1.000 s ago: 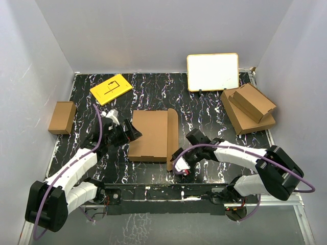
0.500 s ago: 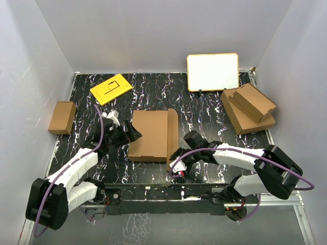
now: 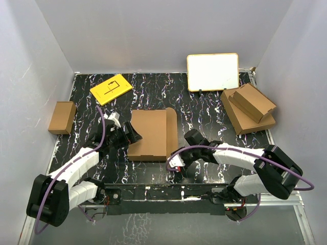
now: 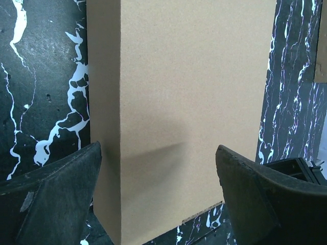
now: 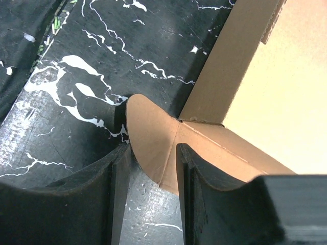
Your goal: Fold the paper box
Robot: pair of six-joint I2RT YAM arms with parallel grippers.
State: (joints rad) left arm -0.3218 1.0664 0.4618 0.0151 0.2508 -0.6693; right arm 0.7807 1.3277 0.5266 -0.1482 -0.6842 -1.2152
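The paper box (image 3: 149,133) lies flat in the middle of the black marbled table, with a narrow side flap (image 3: 172,130) standing along its right edge. My left gripper (image 3: 132,133) is open at the box's left edge; in the left wrist view (image 4: 158,150) its fingers straddle the plain brown panel (image 4: 189,92) without touching it. My right gripper (image 3: 175,162) is at the box's near right corner. In the right wrist view (image 5: 153,150) it is part open around a rounded corner flap (image 5: 153,132) of the box.
A small brown box (image 3: 62,117) sits at the left edge, and a yellow card (image 3: 111,89) lies at the back left. A whiteboard (image 3: 212,72) stands at the back. Stacked cardboard boxes (image 3: 249,108) sit at the right. Grey walls enclose the table.
My right gripper has moved a little farther back with the corner flap, and the side flap has swung in against the box. My left gripper has come down slightly.
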